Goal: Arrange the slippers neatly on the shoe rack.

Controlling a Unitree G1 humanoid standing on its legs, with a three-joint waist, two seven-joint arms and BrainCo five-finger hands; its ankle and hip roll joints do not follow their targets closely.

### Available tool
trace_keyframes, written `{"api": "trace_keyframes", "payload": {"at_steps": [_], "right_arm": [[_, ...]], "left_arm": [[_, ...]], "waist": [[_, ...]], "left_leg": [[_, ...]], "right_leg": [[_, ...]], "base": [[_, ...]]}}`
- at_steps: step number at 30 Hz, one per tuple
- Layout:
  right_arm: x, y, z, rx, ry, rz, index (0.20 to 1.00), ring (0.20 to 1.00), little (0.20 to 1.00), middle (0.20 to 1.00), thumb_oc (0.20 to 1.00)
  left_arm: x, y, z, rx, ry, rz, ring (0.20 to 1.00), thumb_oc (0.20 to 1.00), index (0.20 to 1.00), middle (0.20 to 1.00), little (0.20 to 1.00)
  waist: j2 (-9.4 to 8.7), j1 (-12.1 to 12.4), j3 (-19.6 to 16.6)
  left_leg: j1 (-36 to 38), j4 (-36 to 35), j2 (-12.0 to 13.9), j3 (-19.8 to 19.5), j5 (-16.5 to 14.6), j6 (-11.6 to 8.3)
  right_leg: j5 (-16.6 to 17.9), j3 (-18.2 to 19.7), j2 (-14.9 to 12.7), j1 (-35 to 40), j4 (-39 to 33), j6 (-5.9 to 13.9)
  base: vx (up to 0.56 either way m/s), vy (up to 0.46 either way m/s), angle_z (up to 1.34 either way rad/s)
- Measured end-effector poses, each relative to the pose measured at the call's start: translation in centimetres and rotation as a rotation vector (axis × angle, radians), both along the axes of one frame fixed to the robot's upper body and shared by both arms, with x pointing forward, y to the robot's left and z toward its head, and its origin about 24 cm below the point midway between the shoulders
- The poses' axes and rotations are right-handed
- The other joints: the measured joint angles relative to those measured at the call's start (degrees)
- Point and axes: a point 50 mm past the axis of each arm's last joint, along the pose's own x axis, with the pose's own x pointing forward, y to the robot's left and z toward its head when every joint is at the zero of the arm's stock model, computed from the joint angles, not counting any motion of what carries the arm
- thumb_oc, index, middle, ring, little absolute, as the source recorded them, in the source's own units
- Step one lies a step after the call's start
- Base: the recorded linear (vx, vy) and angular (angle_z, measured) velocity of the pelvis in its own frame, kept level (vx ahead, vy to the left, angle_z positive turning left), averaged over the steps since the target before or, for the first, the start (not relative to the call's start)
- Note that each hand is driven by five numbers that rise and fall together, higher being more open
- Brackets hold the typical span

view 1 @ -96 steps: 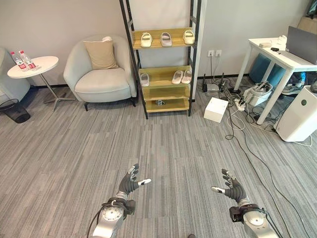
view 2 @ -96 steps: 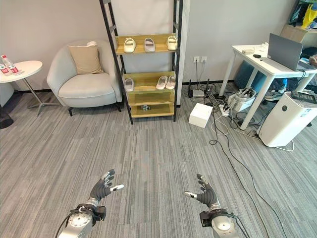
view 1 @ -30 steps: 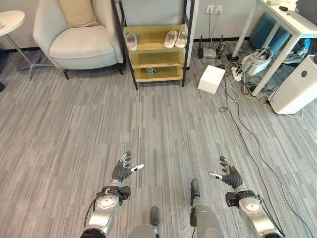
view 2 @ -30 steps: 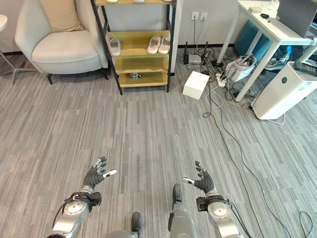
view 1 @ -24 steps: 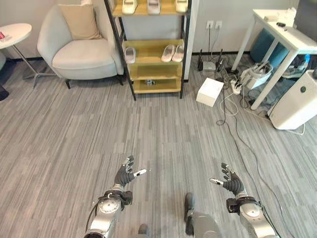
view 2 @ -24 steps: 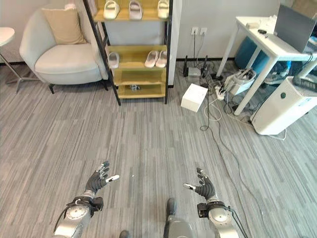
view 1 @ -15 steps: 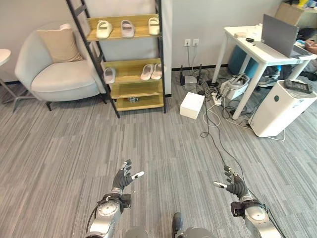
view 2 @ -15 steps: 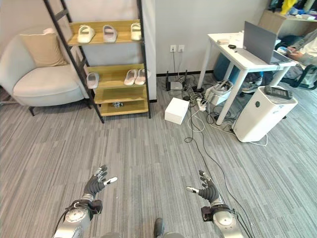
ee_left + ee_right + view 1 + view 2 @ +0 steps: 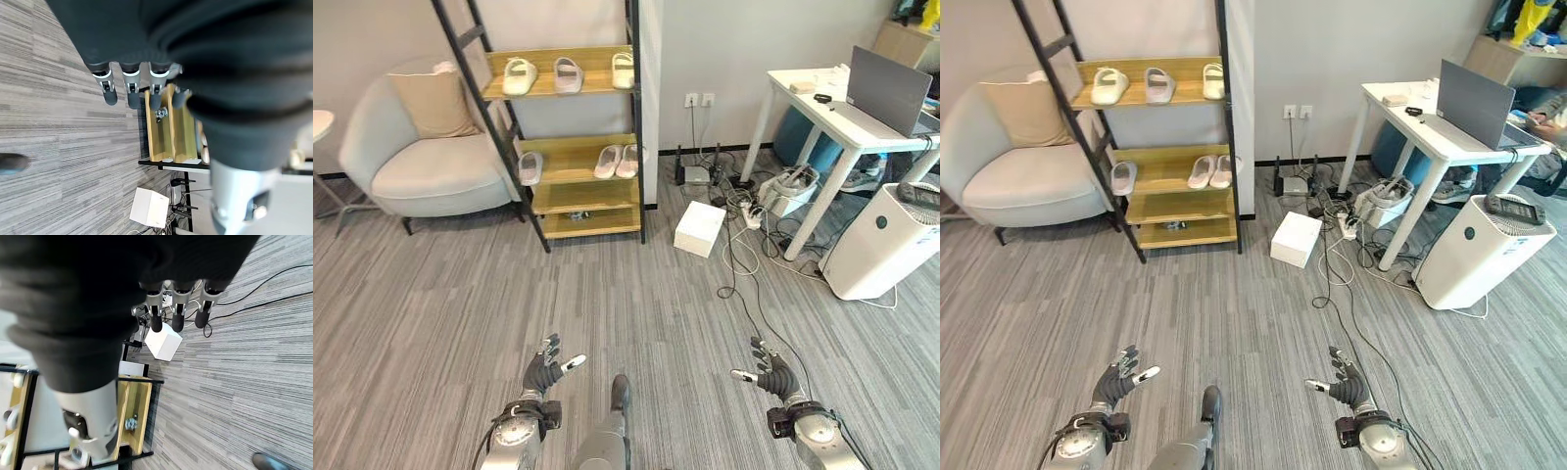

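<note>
Grey striped carpet [image 9: 460, 313] all over, with the shoe rack [image 9: 570, 137] up at 12 o'clock against the wall. Three slippers [image 9: 566, 73] sit on its top shelf and three more slippers on the middle shelf [image 9: 607, 162], two side by side and one off at the left end. Beige armchair [image 9: 421, 157] at 10 o'clock, just beside the rack. White box [image 9: 700, 228] and a cable tangle [image 9: 744, 211] on the floor at 1 o'clock, white counter [image 9: 847, 117] with a laptop [image 9: 901, 93] and an air purifier [image 9: 886, 240] at 2. Left hand [image 9: 542, 373] and right hand [image 9: 772, 372] hover at about waist height over the carpet, well apart, fingers spread and holding nothing.
</note>
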Motion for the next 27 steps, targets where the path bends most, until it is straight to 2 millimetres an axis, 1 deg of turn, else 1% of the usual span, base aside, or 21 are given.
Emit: {"api": "trace_keyframes", "payload": {"at_steps": [1, 2, 3, 4, 6, 7, 8, 9, 10, 11, 12, 13, 14, 16, 17, 19, 22, 24, 25, 26, 27], "right_arm": [[-0.2, -0.1, 0.0, -0.004, 0.002, 0.004, 1.0, 1.0, 1.0, 1.0, 1.0], [-0.5, -0.4, 0.0, -0.012, 0.013, 0.005, 1.0, 1.0, 1.0, 1.0, 1.0], [-0.5, 0.0, -0.3, 0.001, 0.028, 0.004, 1.0, 1.0, 1.0, 1.0, 1.0], [-0.6, 0.5, -0.4, 0.012, 0.029, 0.014, 1.0, 1.0, 1.0, 1.0, 1.0], [-0.7, 1.7, -0.3, 0.038, 0.019, 0.055, 1.0, 1.0, 1.0, 1.0, 1.0], [-0.5, 2.0, -0.3, 0.046, 0.014, 0.057, 1.0, 1.0, 1.0, 1.0, 1.0], [-0.4, 2.1, -0.2, 0.05, 0.009, 0.057, 1.0, 1.0, 1.0, 1.0, 1.0], [0.0, 2.2, 0.0, 0.051, -0.004, 0.061, 1.0, 1.0, 1.0, 1.0, 1.0], [0.6, 2.1, 0.6, 0.052, -0.035, 0.053, 1.0, 1.0, 1.0, 1.0, 1.0], [1.0, 2.0, 1.0, 0.052, -0.058, 0.048, 1.0, 1.0, 1.0, 1.0, 1.0], [0.7, 1.9, 1.0, 0.052, -0.052, 0.046, 1.0, 1.0, 1.0, 1.0, 1.0], [0.4, 1.9, 0.8, 0.055, -0.045, 0.044, 1.0, 1.0, 1.0, 1.0, 1.0], [0.3, 1.9, 0.7, 0.055, -0.038, 0.043, 1.0, 1.0, 1.0, 1.0, 1.0], [-0.1, 1.8, 0.4, 0.056, -0.025, 0.04, 1.0, 1.0, 1.0, 1.0, 1.0], [-0.1, 1.8, 0.4, 0.056, -0.021, 0.038, 1.0, 1.0, 1.0, 1.0, 1.0], [-0.2, 1.8, 0.3, 0.055, -0.016, 0.036, 1.0, 1.0, 1.0, 1.0, 1.0], [-0.9, 1.8, -0.1, 0.063, 0.001, 0.024, 1.0, 1.0, 1.0, 1.0, 1.0], [-1.4, 1.5, -0.3, 0.06, 0.017, 0.014, 1.0, 1.0, 1.0, 1.0, 1.0], [-1.3, 1.4, -0.3, 0.057, 0.013, 0.011, 1.0, 1.0, 1.0, 1.0, 1.0], [-1.0, 1.3, -0.2, 0.055, 0.005, 0.008, 1.0, 1.0, 1.0, 1.0, 1.0], [-0.1, 1.1, 0.3, 0.055, -0.019, 0.003, 1.0, 1.0, 1.0, 1.0, 1.0]], "left_arm": [[0.0, -0.2, 0.0, -0.005, -0.004, -0.002, 1.0, 1.0, 1.0, 1.0, 1.0], [-0.2, -0.5, -0.1, -0.013, 0.0, -0.006, 1.0, 1.0, 1.0, 1.0, 1.0], [-0.2, -0.4, -0.2, -0.008, 0.006, -0.005, 1.0, 1.0, 1.0, 1.0, 1.0], [-0.3, -0.3, -0.1, -0.008, 0.008, -0.006, 1.0, 1.0, 1.0, 1.0, 1.0], [-0.2, 0.2, 0.2, 0.014, 0.003, -0.025, 1.0, 1.0, 1.0, 1.0, 1.0], [0.3, 0.3, 0.5, 0.021, -0.011, -0.033, 1.0, 1.0, 1.0, 1.0, 1.0], [0.8, 0.2, 0.8, 0.022, -0.029, -0.04, 1.0, 1.0, 1.0, 1.0, 1.0], [1.1, 0.1, 1.0, 0.019, -0.042, -0.041, 1.0, 1.0, 1.0, 1.0, 1.0], [1.7, -0.3, 1.5, 0.017, -0.064, -0.063, 1.0, 1.0, 1.0, 1.0, 1.0], [2.0, -0.5, 1.8, 0.014, -0.078, -0.073, 1.0, 1.0, 1.0, 1.0, 1.0], [2.2, -0.6, 2.2, 0.014, -0.098, -0.081, 1.0, 1.0, 1.0, 1.0, 1.0], [2.3, -0.4, 2.5, 0.021, -0.112, -0.084, 1.0, 1.0, 1.0, 1.0, 1.0], [2.3, -0.2, 2.5, 0.025, -0.111, -0.078, 1.0, 1.0, 1.0, 1.0, 1.0], [2.3, 0.1, 2.5, 0.028, -0.111, -0.074, 1.0, 1.0, 1.0, 1.0, 1.0], [2.2, 0.3, 2.4, 0.03, -0.102, -0.06, 1.0, 1.0, 1.0, 1.0, 1.0], [2.0, 0.1, 2.3, 0.031, -0.096, -0.07, 1.0, 1.0, 1.0, 1.0, 1.0], [1.0, -0.1, 1.6, 0.043, -0.063, -0.088, 1.0, 1.0, 1.0, 1.0, 1.0], [0.9, -0.5, 1.5, 0.042, -0.057, -0.108, 1.0, 1.0, 1.0, 1.0, 1.0], [0.9, -0.6, 1.5, 0.041, -0.06, -0.115, 1.0, 1.0, 1.0, 1.0, 1.0], [0.9, -0.7, 1.5, 0.039, -0.059, -0.115, 1.0, 1.0, 1.0, 1.0, 1.0], [1.0, -0.6, 1.5, 0.038, -0.061, -0.111, 1.0, 1.0, 1.0, 1.0, 1.0]], "waist": [[0.23, 0.0, -0.5], [0.87, -0.5, -0.8], [-0.07, -0.8, -0.7], [-0.28, -0.5, -0.9], [-2.98, -1.5, -2.1], [-4.48, -1.8, -2.5], [-3.7, -2.0, -2.0], [-3.79, -2.0, -1.6], [-1.1, -2.8, 0.2], [0.34, -3.1, 1.2], [1.04, -3.8, 2.0], [0.71, -4.0, 2.6], [0.64, -5.1, 2.6], [-0.75, -6.6, 3.5], [-1.81, -6.6, 3.8], [-2.66, -7.4, 4.3], [-3.91, -7.5, 3.7], [-4.38, -7.9, 2.4], [-4.63, -8.0, 1.9], [-4.08, -7.9, 1.8], [-3.88, -7.8, 2.1]], "left_leg": [[0.8, 0.0, -0.5, 0.1, 0.6, 1.11], [2.7, 0.0, -0.4, 0.6, 3.7, 5.39], [4.6, 0.5, -1.3, 1.8, 3.7, 7.85], [5.2, 0.5, -1.4, 2.1, 3.4, 9.15], [7.3, 0.5, -5.4, 2.4, 0.4, 10.68], [8.0, 0.5, -7.3, 2.2, 0.8, 11.67], [8.4, 0.5, -7.7, 1.5, -1.5, 13.85], [9.4, 0.5, -8.0, 0.7, -2.1, 14.5], [10.7, 0.5, -7.3, -1.3, -2.8, 15.34], [11.6, 0.5, -6.7, -2.0, -1.9, 14.12], [13.2, 0.5, -6.7, -2.6, -2.4, 14.21], [14.8, 0.5, -7.1, -3.9, -4.7, 14.3], [14.9, 0.5, -7.1, -4.7, -4.3, 13.93], [16.2, 0.5, -8.3, -6.3, -6.8, 13.06], [16.9, 0.5, -8.6, -7.1, -7.4, 12.75], [17.5, 0.4, -8.8, -8.0, -8.3, 12.5], [21.5, 0.1, -8.5, -9.9, -10.8, 12.03], [23.0, 0.5, -7.5, -12.5, -12.5, 10.47], [24.2, 0.6, -6.4, -12.4, -11.9, 8.48], [24.2, 1.4, -5.7, -12.4, -12.3, 7.68], [21.0, 9.3, -5.6, -12.3, -14.1, 5.0]], "right_leg": [[-1.8, 0.4, -0.4, 0.2, 1.5, 1.32], [-4.9, 1.0, -0.4, 1.0, 4.5, 3.27], [-6.9, 2.0, -1.4, -0.1, 9.7, 4.67], [-9.2, 1.9, -2.2, -2.7, 17.5, 8.22], [-11.5, 1.8, -8.1, -9.5, 36.4, 12.9], [-10.7, 1.7, -11.6, -10.9, 41.6, 14.16], [-9.9, 1.9, -12.6, -12.1, 43.3, 14.78], [-9.7, 2.1, -13.4, -13.0, 44.9, 14.77], [-10.6, 0.5, -13.0, -15.7, 47.4, 14.46], [-10.9, -1.0, -12.9, -16.2, 46.2, 14.09], [-10.9, -2.5, -12.9, -17.8, 42.7, 14.22], [-10.9, -4.0, -12.8, -20.0, 37.5, 13.92], [-9.9, -4.9, -12.4, -20.1, 31.5, 13.52], [-5.6, -5.4, -12.5, -23.7, 22.7, 14.36], [-1.0, -5.6, -12.2, -25.1, 15.3, 14.18], [4.5, -6.2, -12.6, -26.9, 8.0, 15.0], [7.9, -6.2, -12.8, -24.9, 8.5, 13.1], [8.3, -6.3, -11.9, -20.8, 9.0, 12.3], [12.2, -7.2, -10.8, -19.1, 6.5, 10.47], [12.9, -7.4, -10.2, -18.2, 5.7, 9.08], [12.9, -8.0, -9.4, -16.0, 3.3, 7.76]], "base": [[0.27, 0.186, -0.24], [0.21, 0.171, -0.23], [0.28, 0.236, -0.25], [0.18, 0.179, -0.14], [0.22, 0.198, 0.17], [0.29, 0.21, 0.29], [0.36, 0.167, 0.18], [0.36, 0.106, 0.17], [0.27, 0.036, 0.34], [0.4, 0.003, 0.52], [0.38, -0.041, 0.45], [0.5, -0.051, 0.45], [0.41, -0.08, 0.76], [0.38, -0.075, 0.64], [0.37, -0.081, 0.25], [0.34, -0.092, 0.4], [0.37, -0.166, 0.38], [0.26, -0.134, 0.56], [0.28, -0.117, 0.29], [0.16, -0.079, 0.25], [0.25, -0.098, 0.04]]}}
